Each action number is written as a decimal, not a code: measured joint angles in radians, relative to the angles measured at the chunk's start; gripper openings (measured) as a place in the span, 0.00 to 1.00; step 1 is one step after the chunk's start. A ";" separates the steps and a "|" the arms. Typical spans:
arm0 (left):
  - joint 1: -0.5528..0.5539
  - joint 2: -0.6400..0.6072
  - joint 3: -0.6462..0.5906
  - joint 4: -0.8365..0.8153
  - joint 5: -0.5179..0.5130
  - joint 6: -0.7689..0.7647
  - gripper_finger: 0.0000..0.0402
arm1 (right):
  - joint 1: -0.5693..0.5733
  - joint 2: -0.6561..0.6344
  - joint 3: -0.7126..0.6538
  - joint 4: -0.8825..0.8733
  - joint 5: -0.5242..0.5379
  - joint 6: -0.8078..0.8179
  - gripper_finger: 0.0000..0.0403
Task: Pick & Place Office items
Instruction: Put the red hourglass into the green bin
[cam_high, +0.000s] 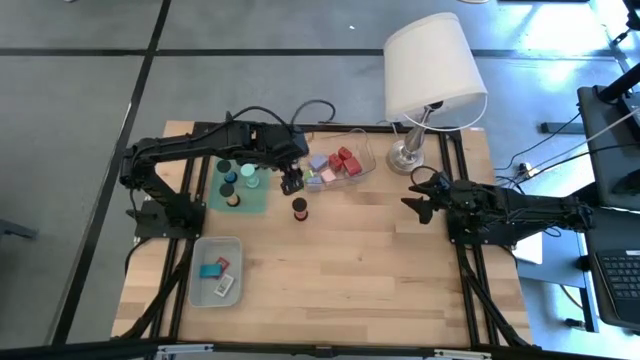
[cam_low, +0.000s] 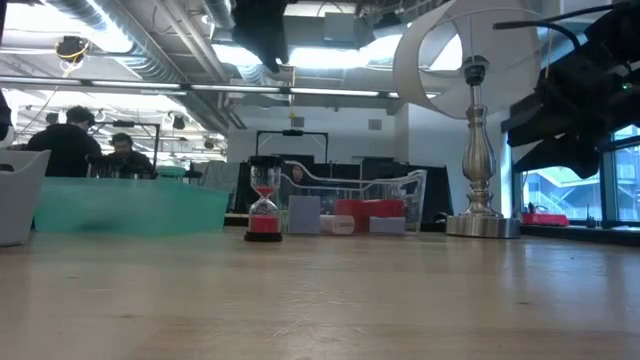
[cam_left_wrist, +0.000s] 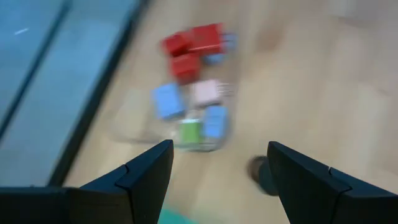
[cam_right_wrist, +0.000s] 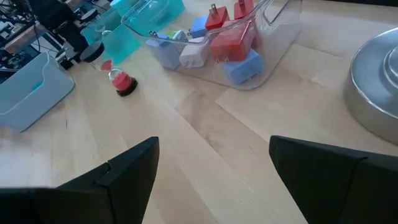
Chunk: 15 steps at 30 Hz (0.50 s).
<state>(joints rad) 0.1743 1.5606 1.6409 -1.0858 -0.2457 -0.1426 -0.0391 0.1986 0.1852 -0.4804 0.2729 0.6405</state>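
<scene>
The wooden table (cam_high: 340, 270) sits in a black metal frame on a grey floor (cam_high: 80, 120) crossed by dark seams, with a white-shaded lamp (cam_high: 425, 70) on a silver base at its far edge. To one side stands a desk (cam_high: 615, 200) with dark equipment and trailing cables. Seen level across the table, the room opens into a workshop — exposed ducts and long ceiling lights (cam_low: 330, 55) overhead, two people (cam_low: 90, 145) seated far off, and a bright window (cam_low: 560, 190) to the right of the lamp.

No text, label, brand, number or sign is legible in any view.
</scene>
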 joint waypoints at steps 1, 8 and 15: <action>-0.006 0.002 -0.001 0.011 0.033 0.021 0.64 | 0.000 0.000 0.000 0.000 0.000 0.004 0.76; -0.081 0.001 -0.001 0.123 0.110 0.090 0.64 | 0.000 0.000 0.000 0.000 0.000 0.002 0.76; -0.144 0.012 -0.001 0.120 0.083 0.065 0.64 | 0.000 0.000 0.000 0.000 0.000 0.002 0.76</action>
<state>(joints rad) 0.0301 1.5727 1.6402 -0.9658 -0.1625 -0.0779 -0.0391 0.1986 0.1852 -0.4804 0.2726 0.6430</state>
